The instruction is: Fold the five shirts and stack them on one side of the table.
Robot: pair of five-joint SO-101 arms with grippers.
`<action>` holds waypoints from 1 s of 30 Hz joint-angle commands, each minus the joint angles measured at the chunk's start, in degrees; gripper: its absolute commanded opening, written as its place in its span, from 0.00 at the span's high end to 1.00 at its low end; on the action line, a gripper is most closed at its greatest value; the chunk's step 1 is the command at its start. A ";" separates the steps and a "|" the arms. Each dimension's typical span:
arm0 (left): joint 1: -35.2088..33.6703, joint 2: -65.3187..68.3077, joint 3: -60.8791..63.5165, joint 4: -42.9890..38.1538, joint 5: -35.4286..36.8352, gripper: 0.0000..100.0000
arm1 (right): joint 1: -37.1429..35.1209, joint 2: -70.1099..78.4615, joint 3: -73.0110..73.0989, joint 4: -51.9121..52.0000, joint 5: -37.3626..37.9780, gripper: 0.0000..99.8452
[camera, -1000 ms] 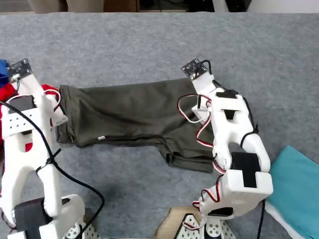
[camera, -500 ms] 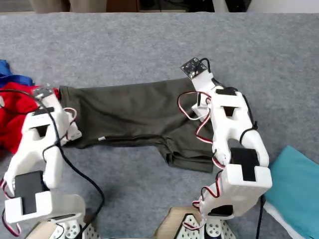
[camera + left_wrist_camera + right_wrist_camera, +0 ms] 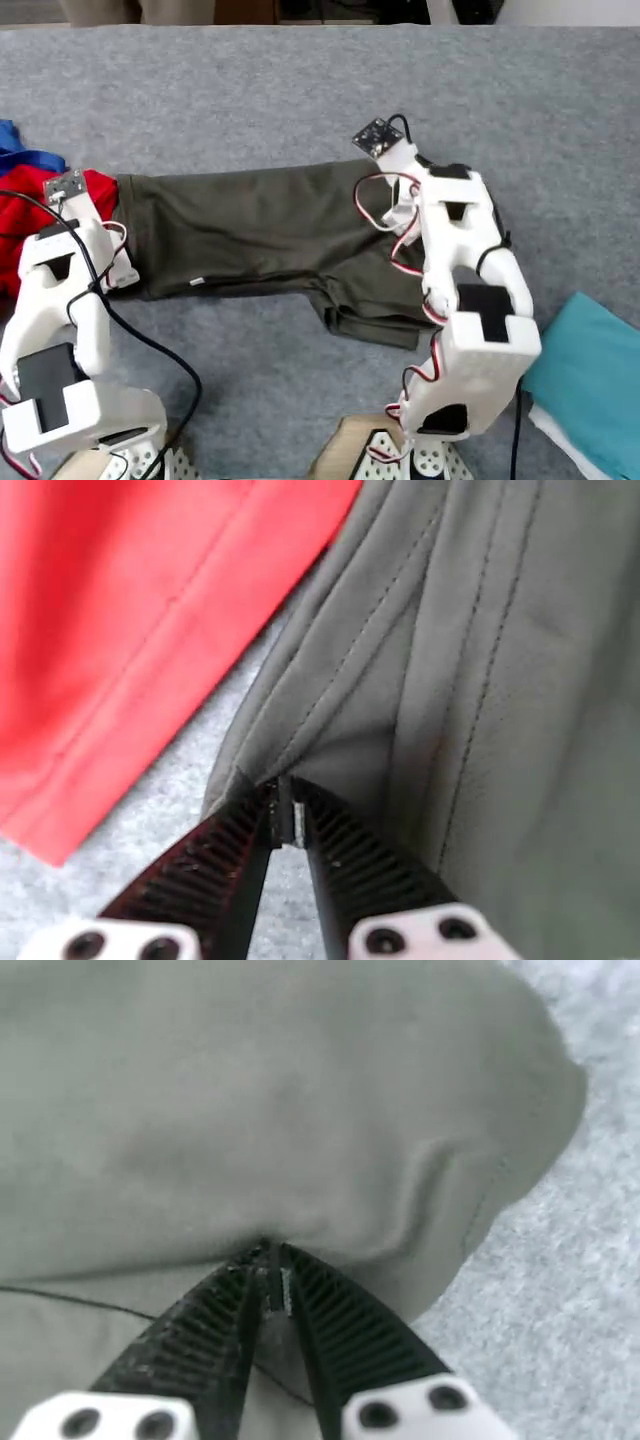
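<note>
An olive shirt (image 3: 250, 225) lies partly folded across the middle of the grey table (image 3: 300, 90). My left gripper (image 3: 285, 815) is shut on its left edge (image 3: 480, 630), right beside a red shirt (image 3: 120, 610). My right gripper (image 3: 272, 1280) is shut on a fold of the same olive shirt (image 3: 250, 1090) near its right end, under the right arm (image 3: 460, 240). The left arm (image 3: 60, 290) stands over the olive shirt's left end in the high view.
The red shirt (image 3: 98, 186) and a blue one (image 3: 12, 150) lie bunched at the table's left edge. A teal shirt (image 3: 585, 365) sits at the front right. The far half of the table is bare cloth.
The left arm came down onto the shirt's left end and then drew back left a little. The right arm edged left, and the olive shirt shifted slightly left with both.
</note>
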 commanded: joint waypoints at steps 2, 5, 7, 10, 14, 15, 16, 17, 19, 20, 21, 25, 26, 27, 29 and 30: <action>1.14 -0.40 -7.74 8.18 -0.35 0.98 | -0.22 2.24 -5.85 3.96 0.26 1.00; 5.45 -0.40 -14.07 14.33 2.99 0.98 | -0.22 2.24 -5.85 3.96 0.26 1.00; 8.70 -0.40 -18.46 18.37 4.22 0.98 | -0.22 2.24 -5.85 3.96 0.26 1.00; 14.95 -0.40 -22.15 23.91 4.31 0.98 | -0.22 2.24 -5.85 3.96 0.26 1.00; 20.92 -0.40 -20.40 27.78 3.96 0.98 | -0.22 2.24 -5.85 3.87 0.26 1.00; 21.54 -0.40 -19.34 28.13 3.96 0.98 | -0.22 2.24 -5.85 3.87 0.26 1.00; 21.71 -0.40 -18.20 28.04 4.22 0.98 | -0.22 2.24 -5.85 3.87 0.26 1.00; 21.54 -0.40 -17.32 27.69 4.40 0.97 | -0.22 2.24 -5.85 3.87 0.26 1.00; 19.16 -0.40 -16.35 26.55 6.86 0.93 | -0.22 2.24 -5.85 3.87 0.26 1.00; 17.67 -0.40 -16.18 26.02 8.79 0.90 | -0.22 2.24 -5.85 3.87 0.26 1.00; 15.82 -0.40 -16.18 25.93 10.11 0.87 | -0.22 2.24 -5.85 3.87 0.26 1.00; 10.99 -0.40 -16.00 26.29 10.29 0.84 | -0.22 2.24 -5.85 3.87 0.26 1.00; 10.64 -0.40 -15.91 26.81 9.58 0.84 | -0.22 2.24 -5.85 3.87 0.26 1.00; 10.55 -0.40 -15.82 27.34 8.97 0.84 | -0.22 2.24 -5.85 3.87 0.26 1.00; 10.64 -0.40 -15.03 27.43 8.62 0.84 | -0.22 2.24 -5.85 3.87 0.26 1.00; 10.81 -0.40 -14.51 27.16 8.62 0.84 | -0.22 2.24 -5.85 3.87 0.26 1.00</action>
